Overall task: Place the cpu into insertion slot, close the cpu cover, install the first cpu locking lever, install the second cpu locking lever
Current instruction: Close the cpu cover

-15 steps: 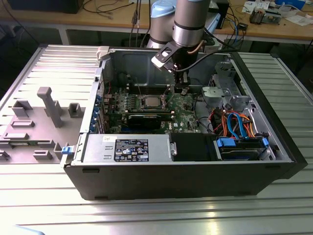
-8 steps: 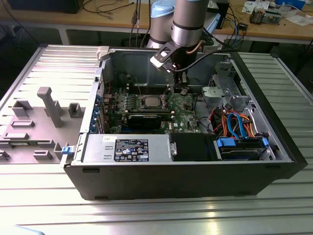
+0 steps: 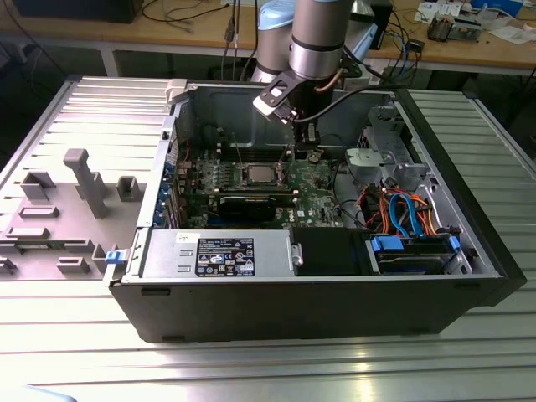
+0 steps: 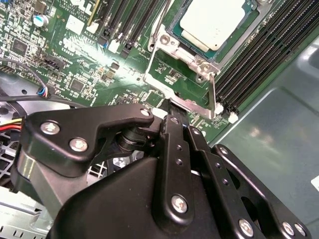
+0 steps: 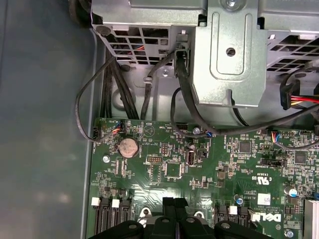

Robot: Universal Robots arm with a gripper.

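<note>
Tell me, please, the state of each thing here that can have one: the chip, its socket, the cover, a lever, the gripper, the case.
cpu: seated flat in the socket.
insertion slot: filled by the cpu.
cpu cover: stands open beside the cpu.
locking lever: stands raised beside the socket; not latched.
gripper: shut, tips at the socket's corner.
memory slots: mostly empty, one holds a module.
computer case: open, lying on its side.

Robotics lab, cluttered workbench (image 3: pixel 84 38), cables (image 3: pixel 180 12)

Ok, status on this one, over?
Gripper shut, low over motherboard, beside cpu. Cpu seated, cpu cover still up. No obstruction seen.
</note>
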